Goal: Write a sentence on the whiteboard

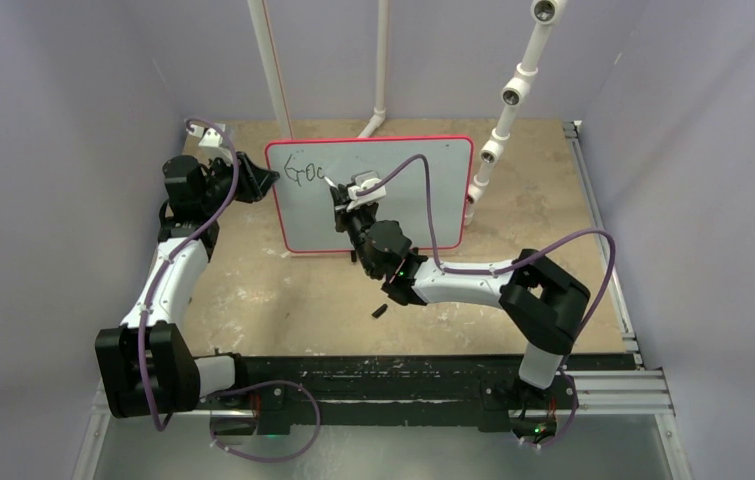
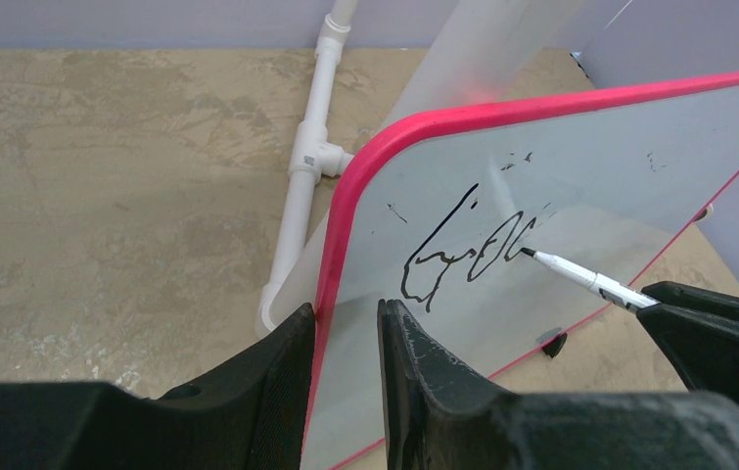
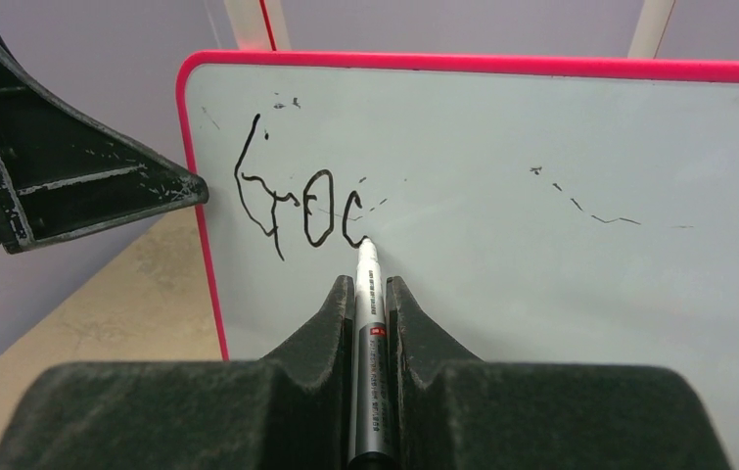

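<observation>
The whiteboard (image 1: pixel 303 225) (image 2: pixel 590 176) (image 3: pixel 541 294) stands tilted up at the back of the table, white with a red-pink rim. My left gripper (image 1: pixel 265 180) (image 2: pixel 344 311) is part open around its left edge, one finger behind the rim and one on the face. Black letters of the sentence (image 1: pixel 303 172) (image 2: pixel 463 255) (image 3: pixel 297 206) read "Goc" near the top left. My right gripper (image 1: pixel 345 205) (image 3: pixel 369 284) is shut on a white and silver marker (image 2: pixel 580 276) (image 3: pixel 369 313). The marker's tip touches the board at the foot of the third letter.
White PVC pipes (image 1: pixel 273 70) (image 1: pixel 508 95) (image 2: pixel 311 147) rise behind the board. A small black piece (image 1: pixel 378 311) lies on the tan table near my right forearm. A metal rail (image 1: pixel 603 230) runs along the right side, and purple walls close in all around.
</observation>
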You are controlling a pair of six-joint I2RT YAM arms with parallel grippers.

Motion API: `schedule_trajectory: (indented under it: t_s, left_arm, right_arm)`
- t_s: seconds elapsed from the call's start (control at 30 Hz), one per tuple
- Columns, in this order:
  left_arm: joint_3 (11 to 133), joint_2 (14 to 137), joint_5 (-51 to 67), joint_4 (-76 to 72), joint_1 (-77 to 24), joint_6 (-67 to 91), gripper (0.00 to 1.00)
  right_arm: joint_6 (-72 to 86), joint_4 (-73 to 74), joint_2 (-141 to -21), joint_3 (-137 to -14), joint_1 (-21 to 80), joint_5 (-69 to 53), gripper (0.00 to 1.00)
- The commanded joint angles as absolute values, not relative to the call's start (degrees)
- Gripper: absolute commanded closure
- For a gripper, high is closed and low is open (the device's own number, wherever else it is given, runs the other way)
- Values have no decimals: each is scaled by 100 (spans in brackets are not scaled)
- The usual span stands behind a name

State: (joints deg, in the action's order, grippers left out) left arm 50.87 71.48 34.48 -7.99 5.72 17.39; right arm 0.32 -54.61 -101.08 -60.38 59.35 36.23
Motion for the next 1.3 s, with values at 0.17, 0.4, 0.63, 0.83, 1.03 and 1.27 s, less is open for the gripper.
schedule_trajectory:
  t_s: [0.17, 0.4, 0.63, 0.83, 1.03, 1.27]
  left_arm:
    - [5102, 7166, 3489, -921, 571, 1723, 71]
    - [5102, 7163, 3498, -930, 567, 1731, 71]
    - [5099, 7163, 3502, -925, 572, 1724, 71]
    - [5098, 7163, 3498, -931, 564, 1723, 71]
    - [5098, 7156, 3489, -915, 571, 1714, 71]
    - [5098, 7154, 3471, -905, 571, 1696, 71]
  right_arm:
    - [-342, -5722, -9959, -6260, 5836, 3980, 100]
    - [-360, -5771, -10001, -6352, 5836, 3949, 100]
    - [-356, -5728, -10108, -6489, 5836, 3842, 100]
    - [-313, -5702, -10143, -6521, 5836, 3782, 100]
    - [-257, -5581, -10126, -6480, 5836, 3583, 100]
    - [-288, -5510, -10079, -6425, 5836, 3284, 100]
